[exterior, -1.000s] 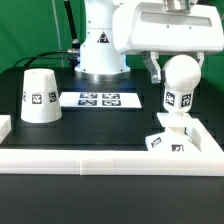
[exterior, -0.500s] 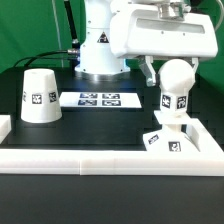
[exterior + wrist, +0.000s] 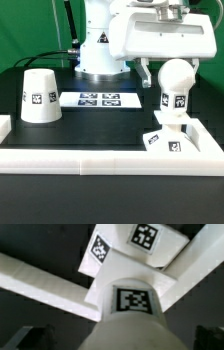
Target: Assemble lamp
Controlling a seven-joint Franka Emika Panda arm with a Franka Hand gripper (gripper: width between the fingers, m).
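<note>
Exterior, bulb point(image 3: 177, 88): upright on the base point(image 3: 165, 139), at the exterior view's right.
Exterior, fingers point(image 3: 146, 71): apart, flanking the bulb (gap visible).
Exterior, shade point(image 3: 39, 96): mouth down on the worktop point(image 3: 130, 125), beside the marker board point(image 3: 98, 99).
Wrist, bulb: tagged, centred, with the base beyond.
Wrist, fingers: dark, at both edges, not touching the bulb.
</note>
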